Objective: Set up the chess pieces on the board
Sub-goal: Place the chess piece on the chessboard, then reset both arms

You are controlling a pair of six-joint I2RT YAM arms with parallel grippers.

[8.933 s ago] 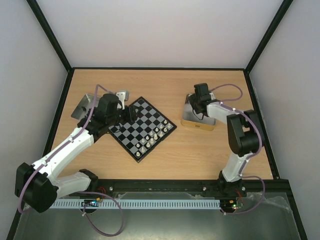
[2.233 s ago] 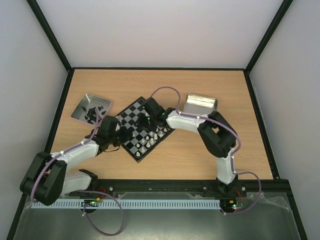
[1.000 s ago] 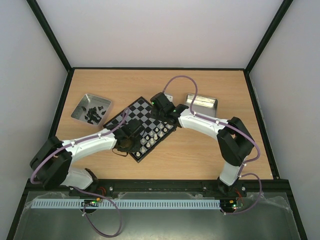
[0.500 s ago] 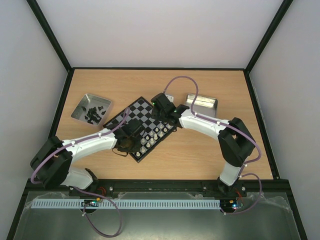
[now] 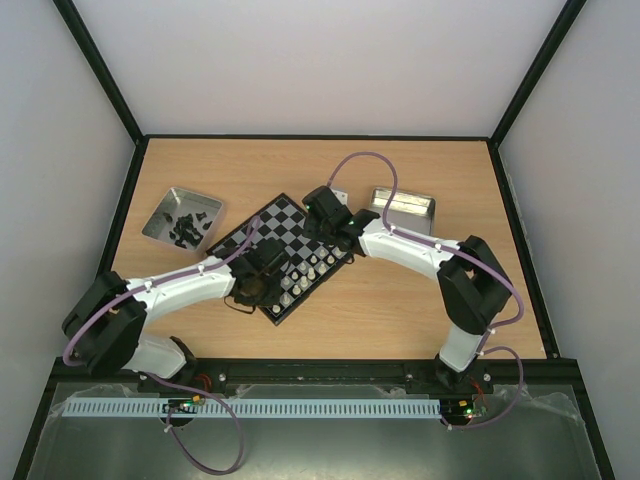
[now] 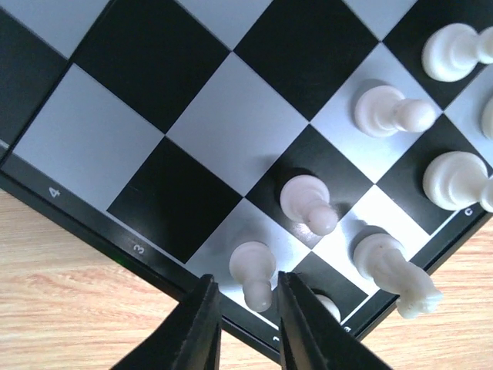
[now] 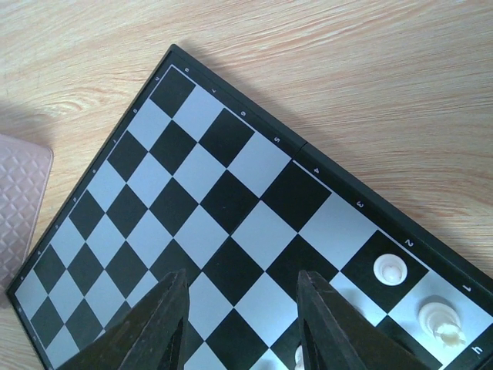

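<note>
Board [image 5: 272, 222] status, near side first: turned cornerwise on wooden table [image 5: 400, 300]. Left gripper [image 6: 246, 282] low over board's near-left rim, jaws a narrow gap apart, clamped on nothing. White pawn [image 6: 254, 270] upright on a rim square right at the tips, contact not discernible. More chess pieces [image 5: 312, 268] standing in rows along board's near-right side. Right gripper [image 7: 243, 276] above board's far-right side, jaws well apart, nothing between them. Metal tray [image 5: 160, 216] left of board, apart from it, holding small dark objects [image 5: 188, 226]. Second tray [image 5: 404, 208] right of board's far corner, contents not readable.
</note>
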